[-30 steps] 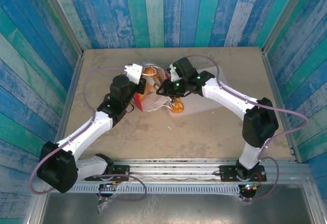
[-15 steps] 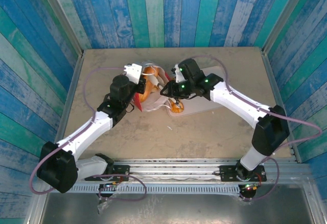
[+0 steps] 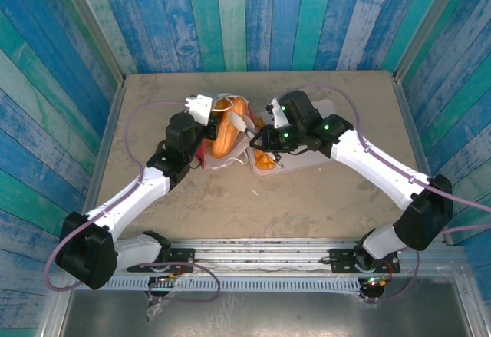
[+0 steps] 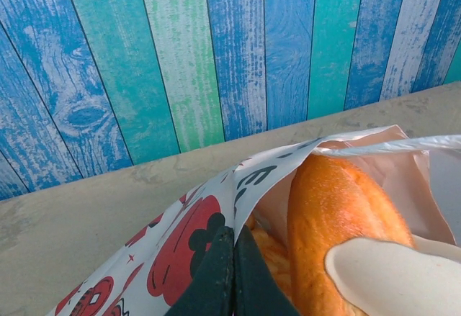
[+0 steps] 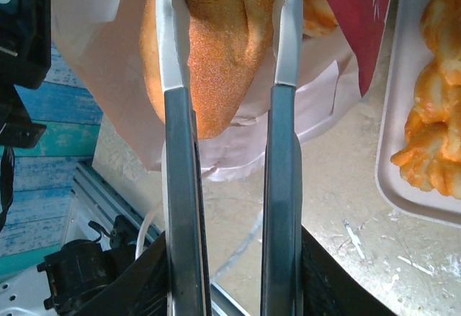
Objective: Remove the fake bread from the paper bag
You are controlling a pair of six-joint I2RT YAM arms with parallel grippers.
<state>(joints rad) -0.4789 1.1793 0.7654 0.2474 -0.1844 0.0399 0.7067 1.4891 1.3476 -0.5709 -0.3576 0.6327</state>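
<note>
- Beige desk (image 3: 307,199) stands between blue plank walls (image 3: 245,14).
- Left gripper (image 4: 232,265) pinches the bag (image 4: 173,251) at its edge.
- Right gripper (image 5: 227,14) clamps the loaf (image 5: 216,78) at the bag mouth.

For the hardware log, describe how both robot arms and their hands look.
The left arm and right arm have white tubular links between black joints, each trailed by a looping mauve-grey cable. Small green lights glow on the right arm. The left hand has slim black fingers; the right hand has dark grey fingers with silvery tips.
</note>
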